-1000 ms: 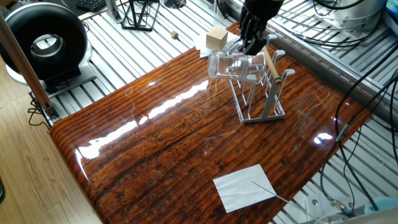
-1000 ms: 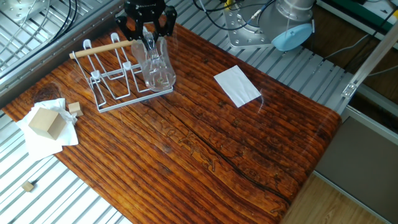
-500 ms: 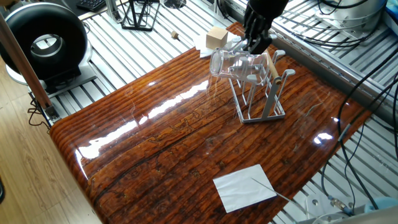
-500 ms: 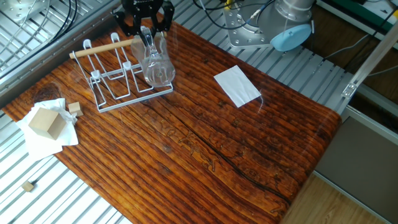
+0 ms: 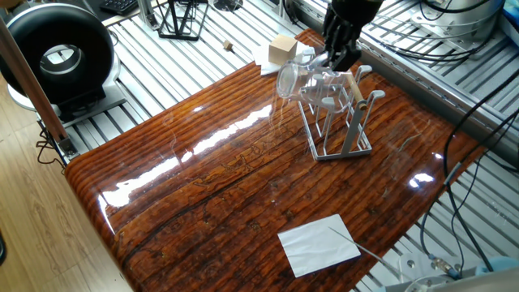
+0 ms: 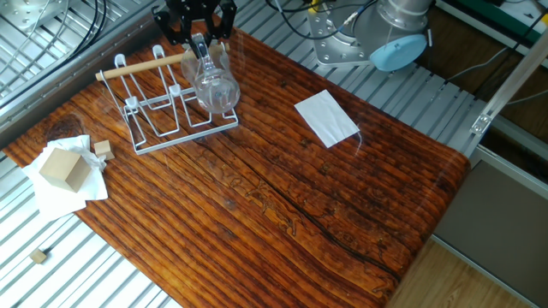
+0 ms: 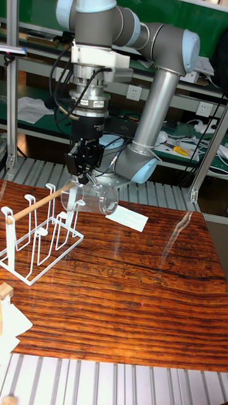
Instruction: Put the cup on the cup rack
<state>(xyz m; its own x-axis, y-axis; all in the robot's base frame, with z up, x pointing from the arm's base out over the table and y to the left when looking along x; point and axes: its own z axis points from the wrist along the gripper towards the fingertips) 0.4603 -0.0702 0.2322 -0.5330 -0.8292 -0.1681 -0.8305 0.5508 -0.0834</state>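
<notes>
Clear glass, the cup [image 7: 92,198] lies tilted almost sideways in the air, held by the end effector [image 7: 84,176] clamped on its handle; the arm hangs vertically above; the mouth points to 9 o'clock in the tall view, over the white wire cup rack [image 7: 39,237] on the glossy wooden worktop [image 7: 126,285].

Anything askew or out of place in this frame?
The cup lies tilted on its side over the end of the cup rack, rather than hanging straight on a peg. The gripper is just above it. No spills or damage visible.
</notes>
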